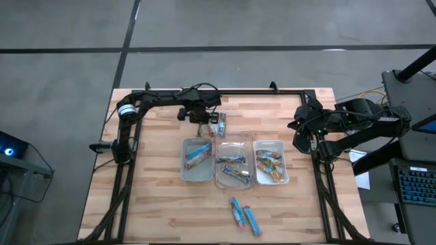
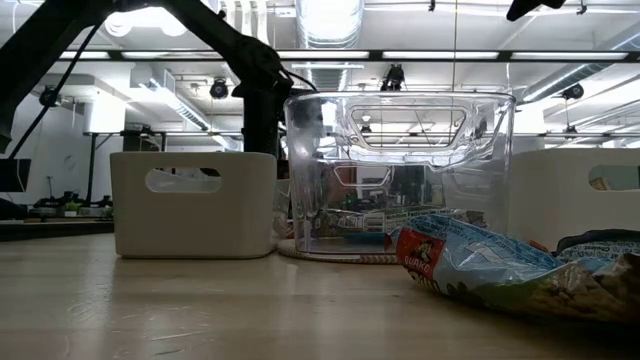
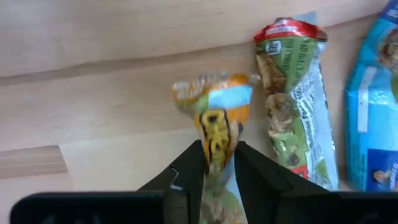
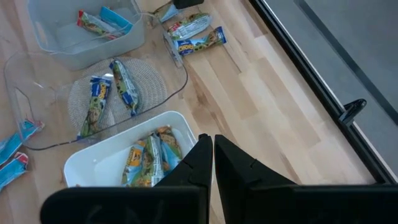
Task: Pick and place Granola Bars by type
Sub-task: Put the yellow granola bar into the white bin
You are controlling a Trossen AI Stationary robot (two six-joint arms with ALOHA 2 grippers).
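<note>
High view: the left gripper (image 1: 204, 120) sits at the far side of the table, just beyond the three trays, over a small cluster of granola bars (image 1: 218, 125). The left tray (image 1: 184, 170) holds red-and-blue bars, the clear middle tray (image 1: 219, 178) blue ones, the right tray (image 1: 284, 178) orange ones. Two blue bars (image 1: 245, 216) lie loose at the near side. The right gripper (image 1: 300, 128) waits at the right edge.

Low view: the clear tray and a white tray (image 2: 195, 205) block the working gripper; a blue-and-red bar (image 2: 500, 265) lies close to the camera.

Left wrist view: the fingers (image 3: 189, 171) are clamped near the middle of an orange bar (image 3: 214, 118). A green-and-red bar (image 3: 292, 99) lies just beside it.

Right wrist view: the right gripper's fingers (image 4: 196, 163) are pressed together, holding nothing, above the right tray (image 4: 87, 163).

Judgement: the grip is near the wrapper's middle, so lift straight and slowly, clear the neighbouring bar, then carry to the right tray with the other orange ones.
</note>
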